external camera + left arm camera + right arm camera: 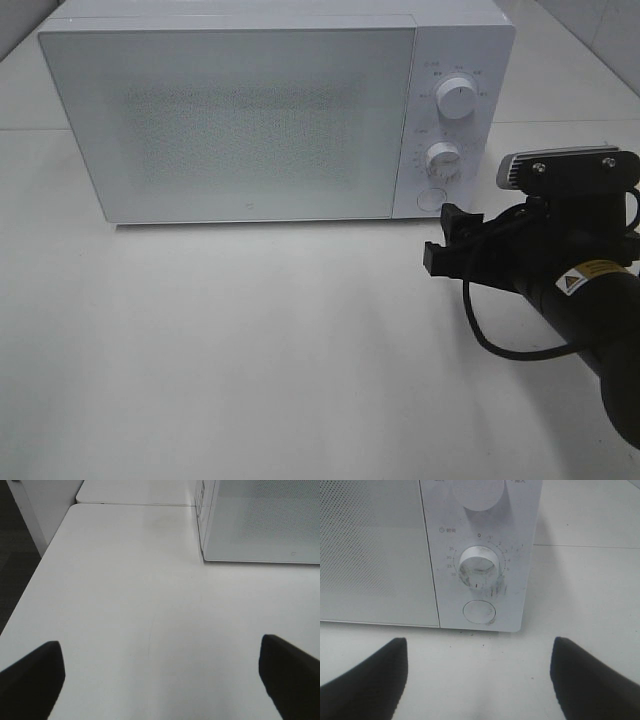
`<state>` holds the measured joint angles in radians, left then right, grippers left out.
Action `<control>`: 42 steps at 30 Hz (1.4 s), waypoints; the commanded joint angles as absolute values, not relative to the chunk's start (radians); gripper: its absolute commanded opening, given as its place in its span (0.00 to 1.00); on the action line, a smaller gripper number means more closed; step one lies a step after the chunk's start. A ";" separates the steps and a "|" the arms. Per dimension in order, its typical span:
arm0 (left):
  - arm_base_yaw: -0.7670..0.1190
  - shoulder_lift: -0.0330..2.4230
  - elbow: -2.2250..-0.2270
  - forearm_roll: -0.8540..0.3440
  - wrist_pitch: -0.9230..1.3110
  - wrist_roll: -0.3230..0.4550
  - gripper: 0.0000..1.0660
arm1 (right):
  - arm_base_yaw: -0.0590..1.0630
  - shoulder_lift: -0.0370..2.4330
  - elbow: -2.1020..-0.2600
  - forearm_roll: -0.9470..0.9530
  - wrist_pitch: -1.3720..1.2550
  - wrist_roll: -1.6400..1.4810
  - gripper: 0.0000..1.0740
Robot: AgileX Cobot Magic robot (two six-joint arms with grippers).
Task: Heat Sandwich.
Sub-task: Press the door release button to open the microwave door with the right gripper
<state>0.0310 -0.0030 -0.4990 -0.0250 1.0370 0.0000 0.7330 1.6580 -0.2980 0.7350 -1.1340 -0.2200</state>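
The sandwich is out of view in every frame. A white microwave (240, 110) stands at the back of the table with its door shut. My right gripper (443, 237) hovers just in front of the microwave's lower right corner. Its jaws are open with nothing between them. In the right wrist view the right gripper (480, 680) faces the timer dial (479, 567) and the round button (479, 612) below it. My left gripper (160, 680) is open over bare table, left of the microwave (260, 525), and does not show in the exterior high view.
The control panel carries an upper dial (457, 97), a lower timer dial (443, 158) and a round button (432, 198). A black cable (500, 345) loops under the right arm. The table's left edge (30, 580) drops to a dark floor.
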 commanded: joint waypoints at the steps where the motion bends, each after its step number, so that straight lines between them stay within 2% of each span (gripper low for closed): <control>1: 0.035 -0.027 -0.494 -0.030 1.027 0.000 0.95 | 0.740 1.656 -0.303 0.742 -1.140 -0.230 0.71; 7: 0.035 -0.027 -0.494 -0.030 1.027 0.000 0.95 | 0.740 1.656 -0.303 0.741 -1.119 -0.108 0.71; 31: 0.035 -0.027 -0.494 -0.030 1.027 0.000 0.95 | 0.740 1.656 -0.303 0.738 -1.011 0.887 0.71; 36: 0.035 -0.027 -0.494 -0.030 1.027 0.000 0.95 | 0.740 1.656 -0.303 0.738 -1.009 1.098 0.69; 41: 0.035 -0.027 -0.494 -0.030 1.027 0.000 0.95 | 0.740 1.656 -0.303 0.738 -1.009 1.245 0.62; 42: 0.035 -0.027 -0.494 -0.030 1.027 0.000 0.95 | 0.740 1.656 -0.303 0.738 -1.009 1.260 0.57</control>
<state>0.0310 -0.0030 -0.4990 -0.0250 1.0370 0.0000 0.7360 1.6580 -0.2980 0.7430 -1.0050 1.2240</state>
